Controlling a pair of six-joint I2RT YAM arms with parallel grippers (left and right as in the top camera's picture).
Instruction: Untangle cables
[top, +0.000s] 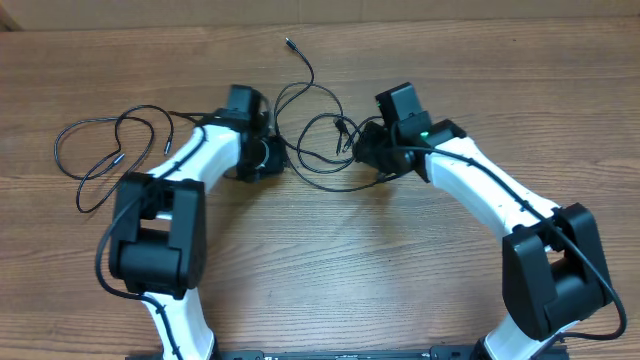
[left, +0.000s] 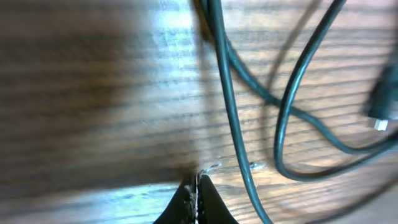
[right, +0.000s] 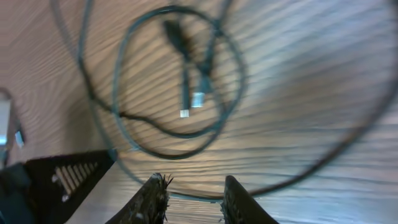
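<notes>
Obs.: the cables (top: 320, 135) lie as a loose tangle at the middle of the table (top: 330, 260), toward its far edge, between the two claws. One plug tip (top: 288, 42) trails out close to the far edge. A separate side loop (top: 100, 150) sprawls near the left edge, well apart from the tangle.

Left claw (left: 196, 196): tips pressed together low on the wood, nothing visibly between them. A strand runs just beside it on its right, not gripped as far as I can tell.

Right claw (right: 194, 198): jaws partly apart, nothing clamped. An arc of cord passes close under the tips; whether it touches them I cannot tell. Two plug ends (right: 191, 99) lie side by side inside a ring of cord ahead of it.

Stage, my reading: early; the loops are crossed and no strand is in hand.

Risks:
- If the right claw closes where it hangs, it may pinch the arc together with a second strand; pulling would then tighten the ring around the plug ends rather than free it.
- With the left claw holding nothing, no strand is anchored, so any pull could drag the whole tangle across the table.
- Cords are thin and lie flat on the wood; tips may scrape the surface and miss.
- The claws sit close together; a sweep could knock one against the other.
</notes>
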